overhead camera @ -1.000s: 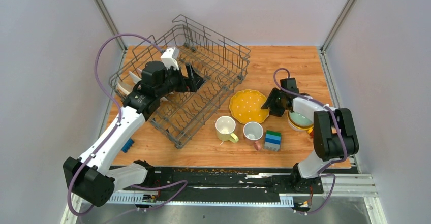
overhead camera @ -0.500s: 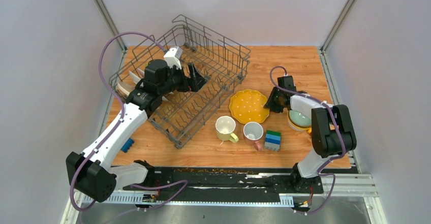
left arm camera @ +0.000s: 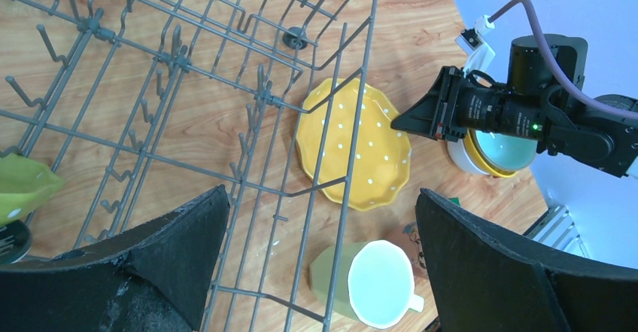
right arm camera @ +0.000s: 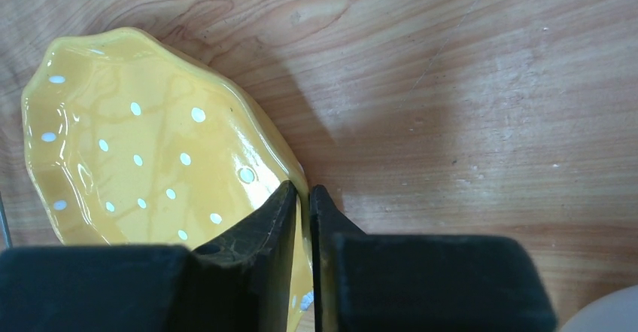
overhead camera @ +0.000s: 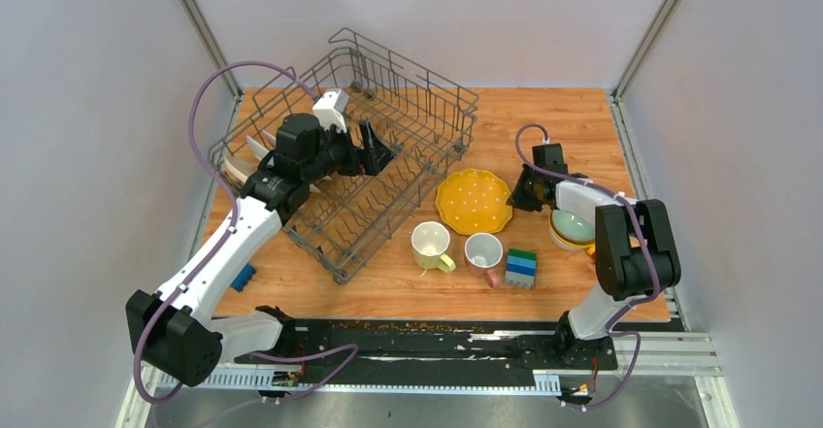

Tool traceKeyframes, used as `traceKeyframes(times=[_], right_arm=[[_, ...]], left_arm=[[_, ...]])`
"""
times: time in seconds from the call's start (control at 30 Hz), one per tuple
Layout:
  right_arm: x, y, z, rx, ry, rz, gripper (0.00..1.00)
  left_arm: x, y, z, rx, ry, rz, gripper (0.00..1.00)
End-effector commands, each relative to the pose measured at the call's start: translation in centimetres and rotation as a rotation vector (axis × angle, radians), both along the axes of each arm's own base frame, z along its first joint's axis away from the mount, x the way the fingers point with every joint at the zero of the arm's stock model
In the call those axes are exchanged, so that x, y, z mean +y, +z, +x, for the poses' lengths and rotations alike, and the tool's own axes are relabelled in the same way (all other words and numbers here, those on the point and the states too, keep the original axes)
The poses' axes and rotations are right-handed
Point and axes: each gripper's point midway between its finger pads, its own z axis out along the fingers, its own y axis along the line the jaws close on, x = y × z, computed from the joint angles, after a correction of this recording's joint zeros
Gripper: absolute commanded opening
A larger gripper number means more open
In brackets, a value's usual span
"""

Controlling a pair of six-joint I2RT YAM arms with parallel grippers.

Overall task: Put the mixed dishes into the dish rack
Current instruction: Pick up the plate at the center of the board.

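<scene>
The scalloped yellow plate (overhead camera: 471, 203) (right arm camera: 143, 159) (left arm camera: 353, 144) lies on the table right of the dish rack (overhead camera: 427, 83) (left arm camera: 353, 83). My right gripper (overhead camera: 517, 193) (right arm camera: 302, 193) is shut on the plate's right rim, one finger over it and one under. My left gripper (overhead camera: 377, 153) (left arm camera: 320, 242) hangs open above the rack floor, holding nothing. In front of the plate a pale yellow mug (overhead camera: 429, 244) (left arm camera: 376, 283) and a white mug (overhead camera: 482, 250) stand upright. Stacked bowls (overhead camera: 573, 227) (left arm camera: 500, 151) sit at the right. Two plates (overhead camera: 243, 161) stand in the rack's left end.
Stacked green-blue blocks (overhead camera: 521, 267) stand beside the white mug. A small blue piece (overhead camera: 243, 277) lies near the table's left front edge. The rack sits at an angle across the left back of the wooden table (overhead camera: 582, 127).
The right jaws have closed onto the yellow plate's rim, and the plate has shifted slightly left. The left arm has stayed almost still over the rack.
</scene>
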Motion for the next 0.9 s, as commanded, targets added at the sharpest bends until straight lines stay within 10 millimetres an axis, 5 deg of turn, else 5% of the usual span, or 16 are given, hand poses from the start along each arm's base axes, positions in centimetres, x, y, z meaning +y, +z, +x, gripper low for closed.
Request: traceKeyframes(times=[0.0,0.3,0.63,0.87], right_arm=[[-0.8,-3.2,-2.2,0.095,0.016,-0.059,0.15],[-0.6,-3.8,-2.3,0.109,0.023,-0.050,0.15],[-0.6,-3.4,-2.2,0.088,0.020,-0.051,0.00],[-1.4,-0.2,-2.0,-0.014,-0.018,-0.045,0.00]], left_arm=[[-0.3,2.1,0.2,-0.044,-0.015,-0.026,1.00],[-0.1,2.1,0.3,-0.045,-0.010,-0.017,1.00],[-0.3,2.0,0.4,-0.041,-0.015,-0.015,1.00],[-0.4,2.0,0.4,-0.039,-0.024,-0.018,1.00]])
